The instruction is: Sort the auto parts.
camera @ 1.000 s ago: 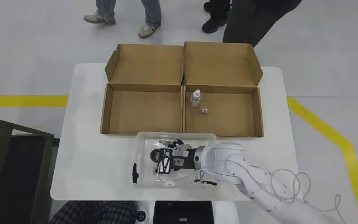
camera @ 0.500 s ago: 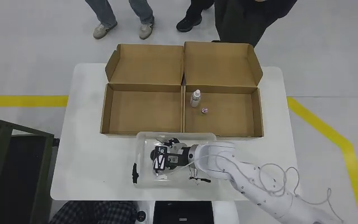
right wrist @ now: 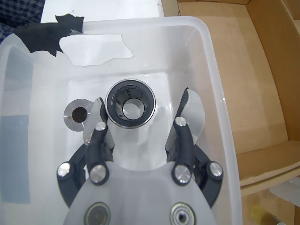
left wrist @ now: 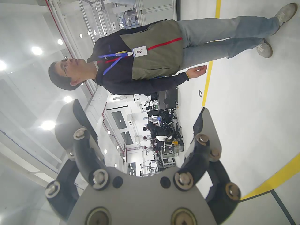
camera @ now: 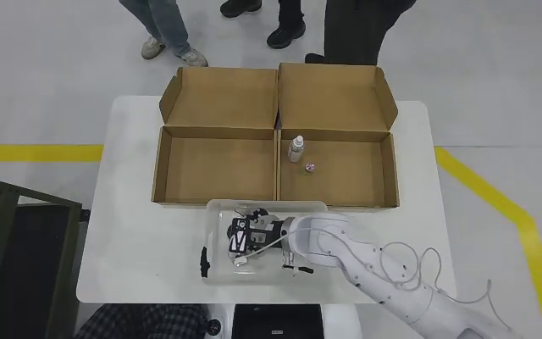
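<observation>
From above I count one white table (camera: 127,212), two open cardboard boxes side by side on it, and one clear bin (camera: 268,203) nearer me, just beside their front walls. The left box (camera: 216,169) sits next to the right box (camera: 356,174). The right box holds one upright white bottle (camera: 295,148) and one small round part (camera: 311,167) close by it. My right arm (camera: 364,254) comes in low from my right and bends across the table's near edge. Its wrist is over the bin, with my right gripper (camera: 241,239) down inside.

In my left wrist camera, my left gripper (left wrist: 140,108) points away from the table into the room, with its two fingers spread wide.

In my right wrist camera, my right gripper (right wrist: 143,98) is inside the bin (right wrist: 211,71) with both fingers spread. One metal ring (right wrist: 114,105) sits between them, its bore facing the camera. One finger touches its side and the other stands apart from it. One flat metal disc (right wrist: 70,108) with a dark centre hole lies on the bin floor just beyond the touching finger, outside the grip. The bin's far wall carries one torn white label (right wrist: 98,47) and one ragged black patch (right wrist: 42,36). The left box (right wrist: 257,71) runs along one side of the bin.
</observation>
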`<move>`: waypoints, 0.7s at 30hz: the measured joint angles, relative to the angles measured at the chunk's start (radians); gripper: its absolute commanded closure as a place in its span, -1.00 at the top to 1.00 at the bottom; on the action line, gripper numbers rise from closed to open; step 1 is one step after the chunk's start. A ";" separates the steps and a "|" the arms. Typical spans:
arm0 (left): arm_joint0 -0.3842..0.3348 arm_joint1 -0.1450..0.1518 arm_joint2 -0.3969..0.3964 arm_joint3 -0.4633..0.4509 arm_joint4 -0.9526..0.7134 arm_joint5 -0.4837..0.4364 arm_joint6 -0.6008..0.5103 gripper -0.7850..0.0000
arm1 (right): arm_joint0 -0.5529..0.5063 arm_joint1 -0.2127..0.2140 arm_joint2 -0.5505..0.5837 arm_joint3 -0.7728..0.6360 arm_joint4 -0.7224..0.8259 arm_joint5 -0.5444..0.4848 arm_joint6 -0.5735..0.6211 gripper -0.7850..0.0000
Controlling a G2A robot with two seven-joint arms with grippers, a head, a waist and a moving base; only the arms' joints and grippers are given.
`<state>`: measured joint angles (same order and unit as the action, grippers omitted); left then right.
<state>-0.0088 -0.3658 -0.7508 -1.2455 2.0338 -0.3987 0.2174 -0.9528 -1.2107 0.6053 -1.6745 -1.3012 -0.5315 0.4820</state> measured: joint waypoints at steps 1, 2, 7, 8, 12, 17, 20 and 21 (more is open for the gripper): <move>0.000 0.000 0.000 0.000 0.000 0.000 0.000 1.00 | 0.002 -0.002 -0.001 0.007 0.000 -0.001 -0.005 0.35; 0.000 0.000 0.000 0.000 0.000 0.000 0.000 1.00 | 0.003 -0.004 -0.002 0.011 -0.001 -0.002 -0.007 0.36; 0.000 0.000 0.000 0.000 0.000 0.000 0.000 1.00 | 0.010 -0.015 -0.010 0.036 0.002 -0.013 -0.018 0.34; 0.000 0.000 0.000 0.000 0.000 0.000 0.000 1.00 | 0.011 -0.017 -0.011 0.041 0.002 -0.015 -0.019 0.33; 0.000 0.000 0.000 0.000 0.000 0.000 0.000 1.00 | 0.019 -0.026 -0.017 0.063 0.007 -0.023 -0.024 0.25; 0.000 0.000 0.000 0.000 0.000 0.000 0.000 1.00 | 0.027 -0.037 -0.022 0.087 0.021 -0.038 -0.030 -0.07; 0.000 0.000 0.000 0.000 0.000 0.000 0.000 1.00 | 0.028 -0.041 -0.020 0.099 0.036 -0.051 -0.041 -0.28; 0.000 0.000 0.000 0.000 0.000 0.000 0.000 1.00 | 0.028 -0.042 -0.019 0.103 0.041 -0.056 -0.045 -0.40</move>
<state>-0.0088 -0.3658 -0.7508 -1.2455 2.0338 -0.3987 0.2174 -0.9247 -1.2530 0.5862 -1.5718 -1.2598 -0.5872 0.4366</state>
